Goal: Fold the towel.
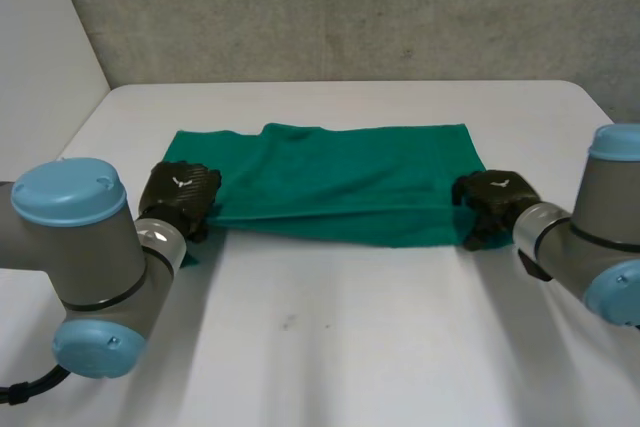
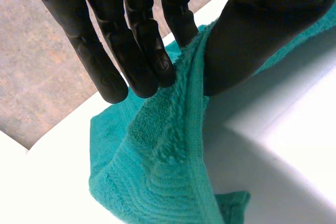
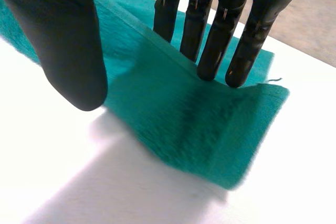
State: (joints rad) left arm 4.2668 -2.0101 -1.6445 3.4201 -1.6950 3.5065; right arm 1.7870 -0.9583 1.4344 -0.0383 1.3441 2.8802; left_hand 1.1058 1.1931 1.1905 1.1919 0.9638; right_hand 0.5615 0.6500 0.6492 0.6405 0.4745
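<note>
The towel (image 1: 340, 182) was a teal-green terry cloth with a nubby looped pile and a flatter woven band along its hem. It lay as a long, soft rectangle on the smooth white tabletop (image 1: 330, 347), its long axis running straight from the left hand (image 1: 180, 197) to the right hand (image 1: 492, 202), one short end at each. Its far long edge faced the rough grey concrete wall (image 1: 350, 7) and stepped slightly on the left hand's side. A crease ran the cloth's length just ahead of both hands. Both hands were matte black with a woven, carbon-like sheen, and each bore a small pale mark on its back, too small to read. The left hand grasped the towel at its end. In the left wrist view the fingers (image 2: 142, 51) and the broad thumb (image 2: 252, 35) pinched a raised ridge of cloth between them, and the pile bunched into soft folds beyond the fingertips. The right hand was released. In its own wrist view its straight fingers (image 3: 210, 51) touched the towel near the hem band with their tips, and the thumb (image 3: 68, 40) stood well apart from them. Under its palm the towel's end stood a little off the tabletop.
</note>
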